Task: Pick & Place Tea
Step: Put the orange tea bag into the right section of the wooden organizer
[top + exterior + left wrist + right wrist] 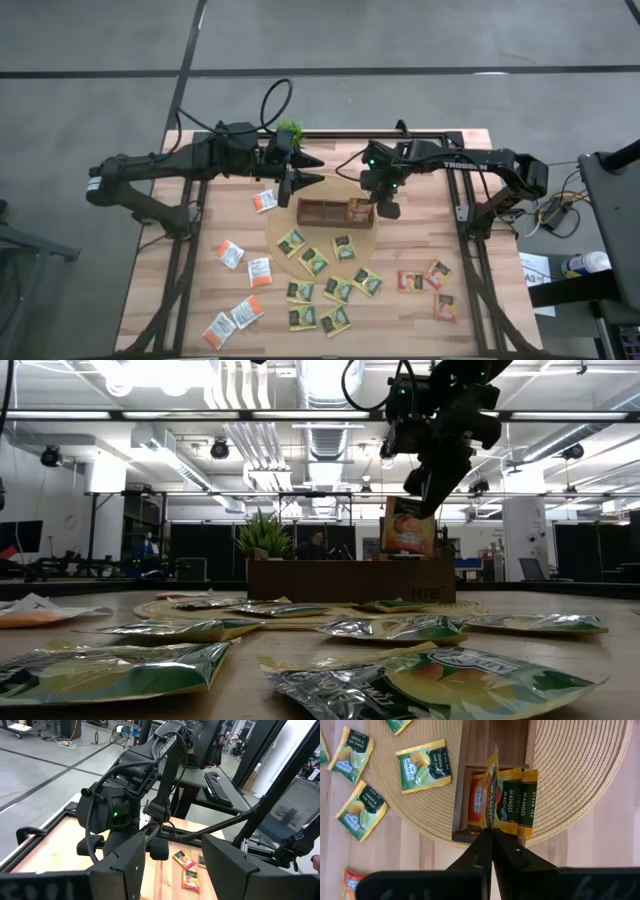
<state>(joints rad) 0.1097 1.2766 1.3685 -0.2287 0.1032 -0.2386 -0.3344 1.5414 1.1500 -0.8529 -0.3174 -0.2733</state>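
Observation:
My right gripper (385, 207) hangs over the right compartment of the brown tray (322, 212), shut on a red-orange mango tea sachet (408, 532). Two like sachets (520, 800) lie in that compartment. My left gripper (308, 182) is open and holds nothing. It hovers just beyond the tray's left end, pointing toward the table's right. Green-and-yellow sachets (313, 260) lie flat on the round woven mat (375, 235) and the table near it. White-and-orange sachets (229, 254) lie toward the left, and red ones (425, 278) toward the right. My right gripper pinches the sachet by its upper edge (491, 822) between the two fingers, coming from above and pointing down. The sachet hangs upright below the fingers. Its lower edge (405, 553) is about level with the tray's rim, over the right compartment.
A small green potted plant (290, 131) stands at the far edge behind my left gripper. The tray sits on the far part of the mat. Sachets are strewn across the near half of the table. Bare wood (425, 220) shows to the right of the mat.

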